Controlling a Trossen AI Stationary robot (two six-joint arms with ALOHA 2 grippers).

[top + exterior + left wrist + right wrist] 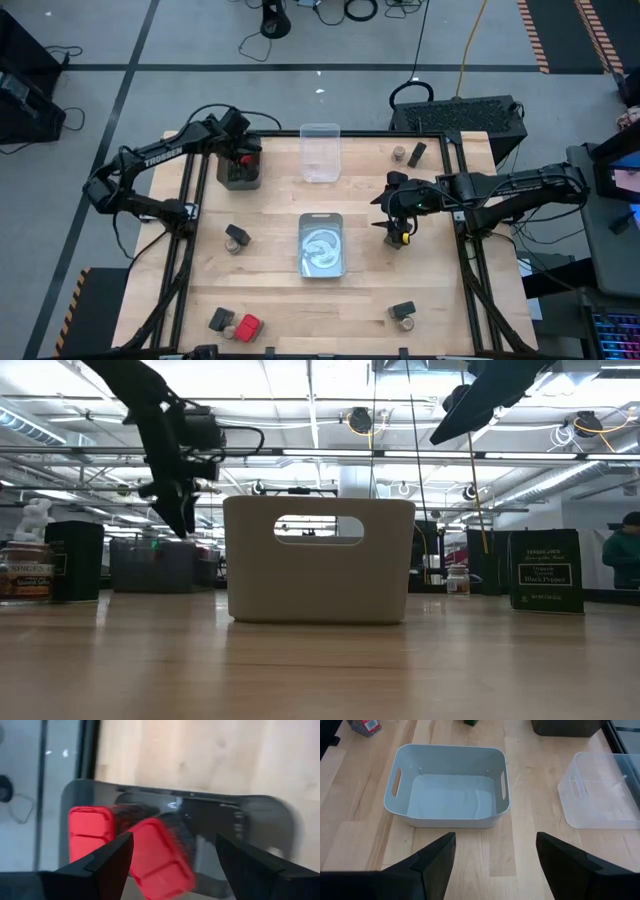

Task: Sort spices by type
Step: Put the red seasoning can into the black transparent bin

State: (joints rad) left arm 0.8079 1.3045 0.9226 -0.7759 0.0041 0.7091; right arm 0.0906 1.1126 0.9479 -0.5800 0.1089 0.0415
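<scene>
Red spices [160,857] lie in the dark bin [239,176] at the worktop's [270,290] far left. One lies tilted, its long axis slanting across the bin; its neighbour [90,837] sits squarer. The left end effector [172,857] hovers above, fingers apart, empty. Descending could clip the bin wall. The right end effector [495,857], fingers apart, waits beside the grey bin [450,822].

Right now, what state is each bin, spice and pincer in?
Left pincer: open, above the dark bin.
Dark bin: holds two red spice boxes.
Right pincer: open, holding nothing.
Clear bin: empty.
Grey bin: empty.
Black pepper box: upright on the table.
</scene>
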